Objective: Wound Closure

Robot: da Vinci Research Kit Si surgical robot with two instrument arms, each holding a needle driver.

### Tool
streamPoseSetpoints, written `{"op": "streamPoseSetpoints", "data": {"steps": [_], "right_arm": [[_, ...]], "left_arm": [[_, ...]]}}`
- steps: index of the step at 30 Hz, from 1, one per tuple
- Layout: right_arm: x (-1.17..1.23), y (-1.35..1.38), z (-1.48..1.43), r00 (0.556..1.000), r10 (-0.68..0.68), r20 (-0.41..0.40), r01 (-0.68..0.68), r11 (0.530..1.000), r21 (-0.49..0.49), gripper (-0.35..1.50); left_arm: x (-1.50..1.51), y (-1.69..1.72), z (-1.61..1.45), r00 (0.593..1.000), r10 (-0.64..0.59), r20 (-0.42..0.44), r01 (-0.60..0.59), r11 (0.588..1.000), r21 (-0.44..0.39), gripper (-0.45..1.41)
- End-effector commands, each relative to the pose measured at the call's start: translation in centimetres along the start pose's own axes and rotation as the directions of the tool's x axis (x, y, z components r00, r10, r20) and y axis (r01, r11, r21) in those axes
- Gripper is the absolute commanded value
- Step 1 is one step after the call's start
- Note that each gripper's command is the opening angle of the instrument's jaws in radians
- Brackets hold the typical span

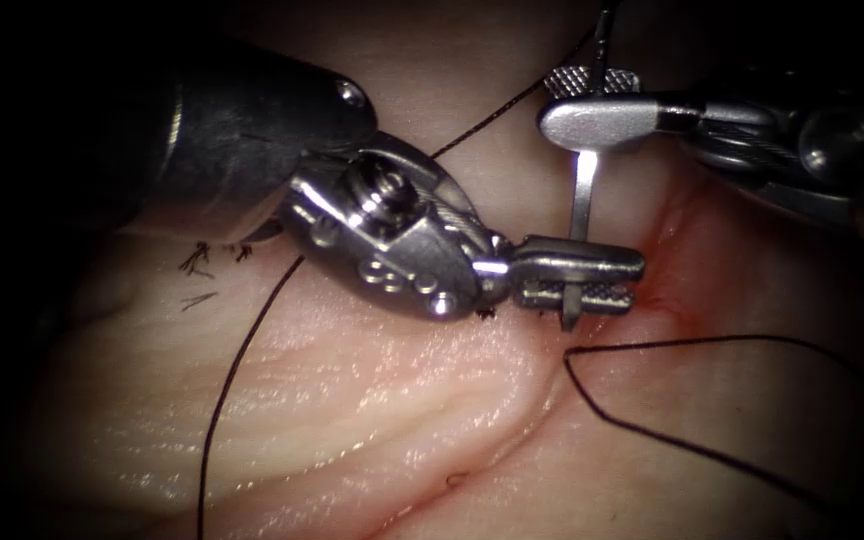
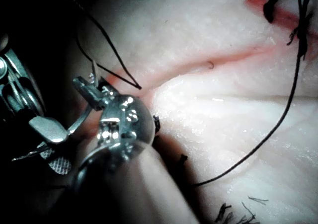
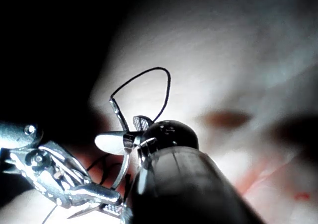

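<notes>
Only the left tool held the needle [image 1: 582,195], above the tissue [image 1: 352,400] and clear of it. The left tool [image 1: 577,278] was clamped on the needle near one end, a short tip showing just below its jaws; the right tool's jaws were open around the same needle further up the shaft, directly above the left tool in the endoscope view. The needle stood nearly upright between the two tools, close to the reddened cut [image 1: 672,250]. Thread [image 1: 712,345] ran from beneath the left tool across the tissue to the right of the cut, and a further strand [image 1: 242,360] trailed down the left side. Judged as a handling item, the needle was light, rigid and smooth, liable to rotate in a loose grip; the flattened body away from the point was the preferred place to take hold. The thread was limp and prone to snagging. Cut ends of thread [image 1: 202,260] lay by the left tool's shaft.
</notes>
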Motion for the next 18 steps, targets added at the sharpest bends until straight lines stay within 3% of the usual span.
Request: {"op": "streamPoseSetpoints", "data": {"steps": [1, 2, 6, 11, 12, 13, 14, 16, 18], "right_arm": [[0.01, 0.02, 0.08, 1.000, -0.004, 0.002, 0.004, 1.000, 0.000, -0.17], [0.01, 0.01, 0.08, 1.000, -0.004, 0.008, 0.004, 1.000, -0.001, -0.35], [-0.02, 0.01, 0.08, 0.997, -0.006, 0.071, 0.011, 0.997, -0.080, -0.35], [-0.01, 0.05, 0.04, 0.996, -0.051, 0.073, 0.057, 0.995, -0.087, -0.35], [-0.01, 0.06, 0.02, 0.993, -0.086, 0.075, 0.093, 0.992, -0.086, -0.35], [-0.01, 0.07, 0.01, 0.991, -0.110, 0.080, 0.117, 0.990, -0.084, -0.35], [0.00, 0.08, -0.01, 0.987, -0.139, 0.079, 0.145, 0.986, -0.082, -0.35], [0.02, 0.13, -0.08, 0.979, -0.195, 0.057, 0.199, 0.977, -0.079, -0.35], [0.04, 0.18, -0.14, 0.967, -0.251, 0.034, 0.253, 0.964, -0.079, -0.35]], "left_arm": [[-0.05, 0.00, 0.06, 1.000, 0.001, 0.000, -0.001, 1.000, 0.001, -0.45], [-0.05, 0.00, 0.06, 1.000, 0.001, 0.000, -0.001, 1.000, 0.001, -0.45], [-0.05, 0.00, 0.06, 1.000, 0.001, -0.001, -0.001, 1.000, -0.002, -0.45], [-0.05, -0.01, 0.05, 1.000, 0.006, -0.003, -0.006, 1.000, -0.002, -0.45], [-0.05, -0.01, 0.05, 1.000, -0.024, -0.002, 0.024, 1.000, -0.003, -0.11], [-0.05, -0.02, 0.05, 0.995, -0.102, -0.001, 0.102, 0.995, -0.004, 0.57], [-0.06, -0.04, 0.04, 0.987, -0.162, 0.008, 0.162, 0.987, -0.004, 0.89], [-0.06, -0.08, 0.03, 0.957, -0.288, 0.033, 0.287, 0.957, 0.046, 1.20], [-0.05, -0.10, 0.02, 0.932, -0.361, 0.035, 0.357, 0.930, 0.093, 1.26]]}}
